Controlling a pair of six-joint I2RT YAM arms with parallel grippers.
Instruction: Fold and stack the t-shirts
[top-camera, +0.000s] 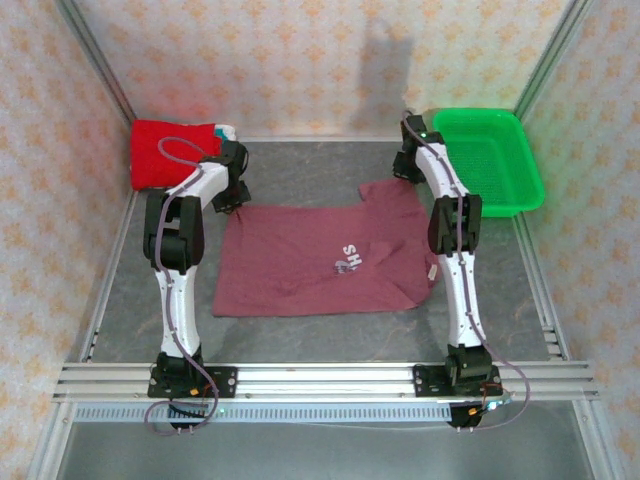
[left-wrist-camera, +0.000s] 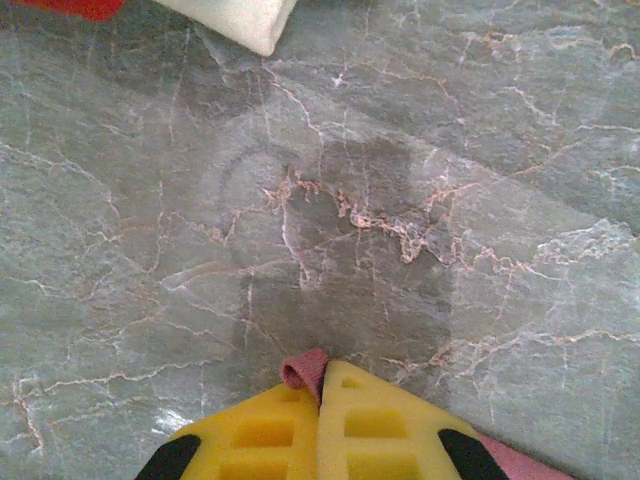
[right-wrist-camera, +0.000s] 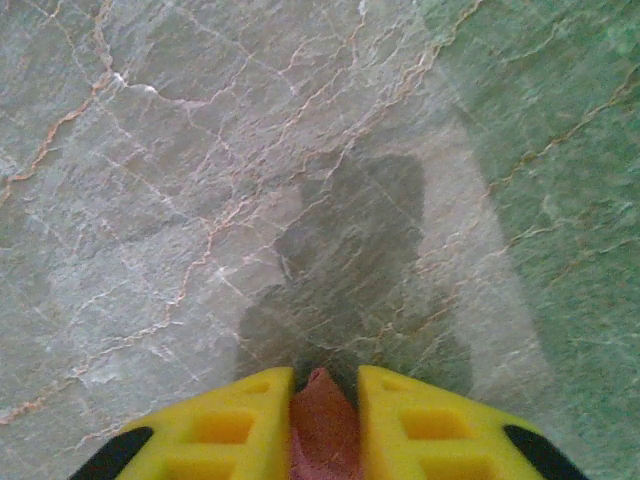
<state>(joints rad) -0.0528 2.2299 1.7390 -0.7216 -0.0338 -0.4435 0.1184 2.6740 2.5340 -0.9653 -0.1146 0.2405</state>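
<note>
Left gripper (left-wrist-camera: 322, 378) and right gripper (right-wrist-camera: 325, 388) each clamp a thin edge of the maroon t-shirt (top-camera: 300, 262) between their fingertips, so uneven lifting could pull it free.

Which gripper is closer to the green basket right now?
Right. The right gripper pinches the far edge of the maroon t-shirt beside the green basket; the left gripper holds the other far corner, near the red shirt.

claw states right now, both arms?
Left claw: closed, pinching an edge of the maroon t-shirt.
Right claw: closed on a fold of the same shirt.
</note>
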